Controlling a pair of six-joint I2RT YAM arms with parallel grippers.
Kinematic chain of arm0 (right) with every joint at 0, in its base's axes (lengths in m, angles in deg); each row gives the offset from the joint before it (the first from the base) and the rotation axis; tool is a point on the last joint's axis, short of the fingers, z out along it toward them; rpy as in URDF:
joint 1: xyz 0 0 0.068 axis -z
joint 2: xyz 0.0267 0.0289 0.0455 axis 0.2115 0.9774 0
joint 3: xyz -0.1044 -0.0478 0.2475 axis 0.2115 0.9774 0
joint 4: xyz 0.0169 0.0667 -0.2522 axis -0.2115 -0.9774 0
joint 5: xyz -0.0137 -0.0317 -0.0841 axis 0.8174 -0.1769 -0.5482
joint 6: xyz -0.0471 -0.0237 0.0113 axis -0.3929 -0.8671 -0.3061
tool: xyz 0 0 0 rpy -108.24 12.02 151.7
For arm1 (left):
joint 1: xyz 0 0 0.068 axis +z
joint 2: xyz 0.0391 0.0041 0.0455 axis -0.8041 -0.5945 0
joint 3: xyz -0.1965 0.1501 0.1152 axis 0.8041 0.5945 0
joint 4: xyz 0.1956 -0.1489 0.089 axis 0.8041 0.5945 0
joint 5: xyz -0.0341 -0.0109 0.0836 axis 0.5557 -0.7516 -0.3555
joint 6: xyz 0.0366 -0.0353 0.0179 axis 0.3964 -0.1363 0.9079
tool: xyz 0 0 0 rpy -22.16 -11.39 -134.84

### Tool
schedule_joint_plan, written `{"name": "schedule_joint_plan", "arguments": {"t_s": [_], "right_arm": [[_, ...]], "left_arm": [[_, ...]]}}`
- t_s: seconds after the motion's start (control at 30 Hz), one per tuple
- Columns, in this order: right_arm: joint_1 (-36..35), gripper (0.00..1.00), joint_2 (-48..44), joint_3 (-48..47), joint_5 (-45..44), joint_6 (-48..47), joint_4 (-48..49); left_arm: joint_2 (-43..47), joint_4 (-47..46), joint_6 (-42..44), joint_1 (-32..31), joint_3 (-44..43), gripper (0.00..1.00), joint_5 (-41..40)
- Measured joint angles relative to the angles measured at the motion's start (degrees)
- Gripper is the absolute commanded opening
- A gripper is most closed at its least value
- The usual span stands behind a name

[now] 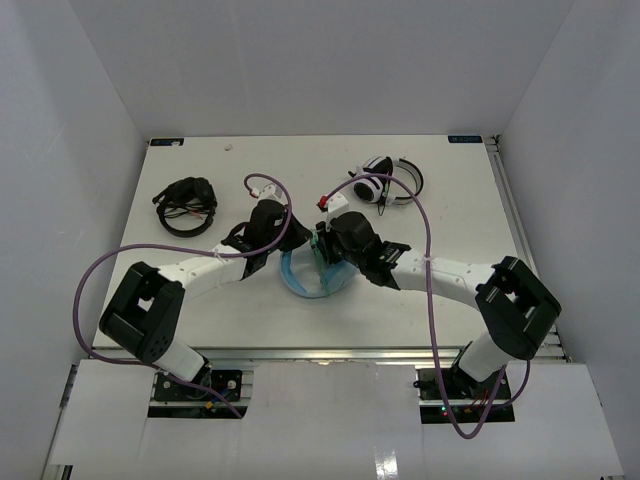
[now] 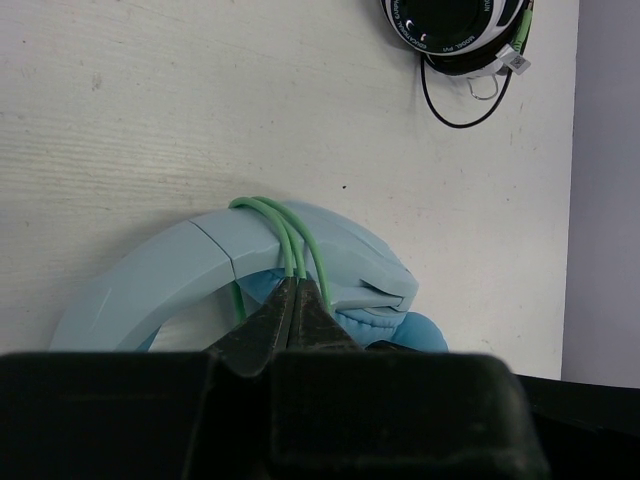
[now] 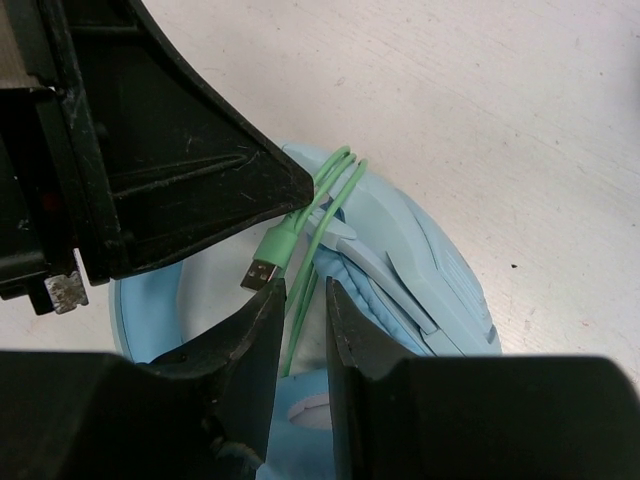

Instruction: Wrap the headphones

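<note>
The light blue headphones (image 1: 305, 285) lie mid-table between both arms, headband (image 2: 180, 270) arched up. Their thin green cable (image 2: 270, 208) loops over the band in several strands. My left gripper (image 2: 297, 285) is shut on those strands just below the band's edge. In the right wrist view the headphones (image 3: 440, 270) sit under my right gripper (image 3: 303, 290). Its jaws stand a narrow gap apart, with cable strands (image 3: 335, 185) running down through the gap, not pinched. The cable's USB plug (image 3: 265, 268) hangs free at the tip of the left-hand finger. The left gripper's black fingers (image 3: 200, 180) reach in from the upper left.
Black headphones (image 1: 187, 205) lie at the back left. White-and-black headphones (image 1: 388, 182) with a black cord (image 2: 455, 35) lie at the back right. A small red-and-white fitting (image 1: 323, 203) sits on the right gripper. White walls close in the table; purple arm cables arc over it.
</note>
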Motion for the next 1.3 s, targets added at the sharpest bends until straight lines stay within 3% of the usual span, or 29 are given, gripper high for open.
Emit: {"name": "schedule_joint_plan", "arguments": {"t_s": [1.3], "right_arm": [[-1.63, 0.3, 0.9, -0.03, -0.47, -0.69, 1.36]], "left_arm": [[0.75, -0.02, 1.15, -0.88, 0.67, 0.0, -1.96]]}}
